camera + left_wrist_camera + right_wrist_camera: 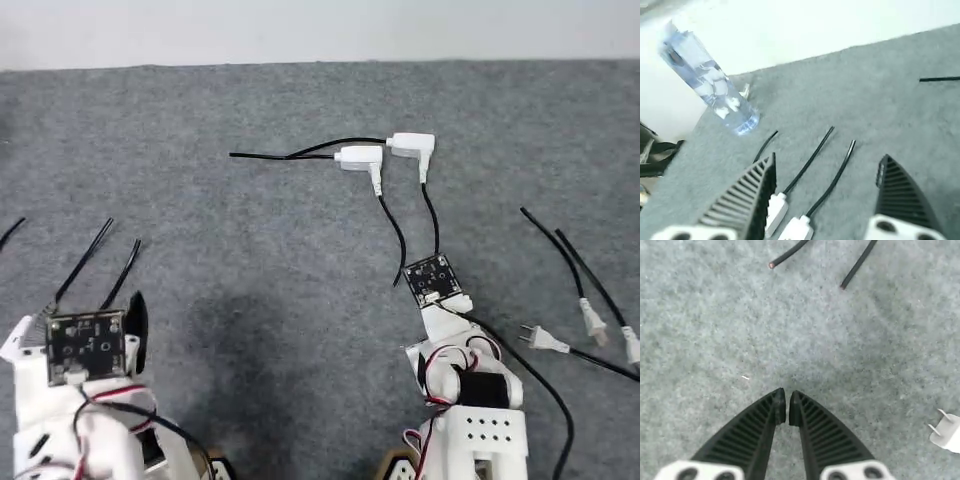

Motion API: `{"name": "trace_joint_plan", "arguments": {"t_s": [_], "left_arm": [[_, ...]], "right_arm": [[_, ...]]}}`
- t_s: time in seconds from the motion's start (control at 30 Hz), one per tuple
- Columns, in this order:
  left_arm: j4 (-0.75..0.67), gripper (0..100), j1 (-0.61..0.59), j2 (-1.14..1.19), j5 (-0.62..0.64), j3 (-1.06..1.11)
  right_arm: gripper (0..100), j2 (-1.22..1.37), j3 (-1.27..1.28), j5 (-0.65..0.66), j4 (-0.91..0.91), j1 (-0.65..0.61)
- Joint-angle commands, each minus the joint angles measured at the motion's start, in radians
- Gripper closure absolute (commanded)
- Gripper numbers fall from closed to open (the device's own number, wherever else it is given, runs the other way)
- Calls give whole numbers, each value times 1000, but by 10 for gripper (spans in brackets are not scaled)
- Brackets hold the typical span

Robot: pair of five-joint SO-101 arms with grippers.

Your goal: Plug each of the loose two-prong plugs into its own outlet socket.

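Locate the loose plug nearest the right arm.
In the high view, the plug lies on the carpet just right of the right arm, prongs pointing toward it, with another plug just beyond.

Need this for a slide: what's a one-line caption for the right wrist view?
Right gripper shut over grey carpet, two black cable ends beyond, white two-prong plug nearby.

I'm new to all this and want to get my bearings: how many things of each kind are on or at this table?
White plugs in sight: 5
White sockets: 2
Clear bottle: 1
Robot arms: 2
Total: 10
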Motion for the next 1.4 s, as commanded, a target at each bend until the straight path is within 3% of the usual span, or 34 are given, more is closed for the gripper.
{"name": "trace_joint_plan", "arguments": {"t_s": [0.0, 0.07, 0.17, 0.23, 0.47, 0.67, 1.1, 1.37], "left_arm": [[152, 712, -9, 222, -80, -257], [209, 735, -9, 370, -172, -358], [267, 747, -15, 598, -417, -489], [275, 750, -83, 736, -546, -553], [255, 750, -258, 1099, -727, -613], [72, 749, -368, 1260, -761, -536], [-525, 747, -365, 1320, -802, 7], [-635, 746, -367, 1323, -850, 131]], "right_arm": [[991, -13, -2, 11, -16, -4], [991, -13, 0, 32, -16, -4], [991, -13, 2, 40, -16, -4], [991, -13, 2, 40, -16, -4], [991, -13, 2, 43, -16, -4], [991, -13, 2, 43, -16, -4], [991, -13, 2, 44, -18, -4], [991, -13, 11, 44, -38, -5]]}}
